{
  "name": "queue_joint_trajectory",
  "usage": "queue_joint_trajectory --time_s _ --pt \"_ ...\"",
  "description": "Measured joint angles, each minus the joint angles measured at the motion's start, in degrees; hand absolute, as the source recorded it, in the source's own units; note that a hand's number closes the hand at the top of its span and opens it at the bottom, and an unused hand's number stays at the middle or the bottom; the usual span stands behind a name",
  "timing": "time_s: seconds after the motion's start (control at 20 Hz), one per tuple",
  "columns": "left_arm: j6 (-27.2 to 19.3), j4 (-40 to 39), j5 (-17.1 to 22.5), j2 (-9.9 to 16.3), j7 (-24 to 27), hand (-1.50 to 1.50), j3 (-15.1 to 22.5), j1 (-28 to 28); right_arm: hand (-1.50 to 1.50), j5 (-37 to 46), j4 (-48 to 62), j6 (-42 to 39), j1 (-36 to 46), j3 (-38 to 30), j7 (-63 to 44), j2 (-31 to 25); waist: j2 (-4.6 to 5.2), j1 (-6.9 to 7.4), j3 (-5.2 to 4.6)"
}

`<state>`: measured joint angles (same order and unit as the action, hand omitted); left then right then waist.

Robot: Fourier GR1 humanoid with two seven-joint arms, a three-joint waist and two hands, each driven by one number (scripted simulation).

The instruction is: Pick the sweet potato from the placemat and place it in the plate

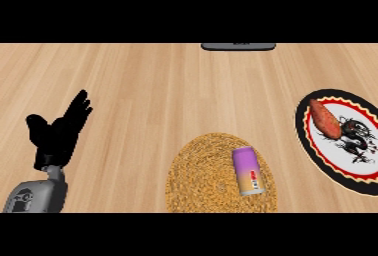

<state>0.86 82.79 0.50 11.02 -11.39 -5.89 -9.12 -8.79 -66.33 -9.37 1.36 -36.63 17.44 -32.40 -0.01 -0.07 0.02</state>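
On the plate [363,186] lies the sweet potato [325,119], well apart from left hand [57,134]

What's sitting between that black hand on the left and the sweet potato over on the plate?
In the head view, the woven placemat with a purple can lying on it sits between the left hand and the sweet potato.

Light wooden counter [162,90]; grey object [238,46] at far edge

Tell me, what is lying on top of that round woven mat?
A purple can lies on its side on the woven placemat. The weave beneath it is hidden. The sweet potato rests on the plate instead.
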Motion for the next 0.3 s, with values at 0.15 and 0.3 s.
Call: queue_joint_trajectory --time_s 0.15,0.3 --pt "0.2 1.1 -0.2 -0.1 -0.2 0.00 0.0 0.8 -1.50 0.1 1.5 -1.3 -1.4 -1.2 1.0 -1.3 -0.01 -0.01 -0.02" --pt "0.0 1.8 -0.8 -0.8 0.2 0.00 0.4 2.1 -1.50 0.4 5.0 -2.7 -1.2 -2.2 1.5 -3.9 -0.01 0.04 -0.02"
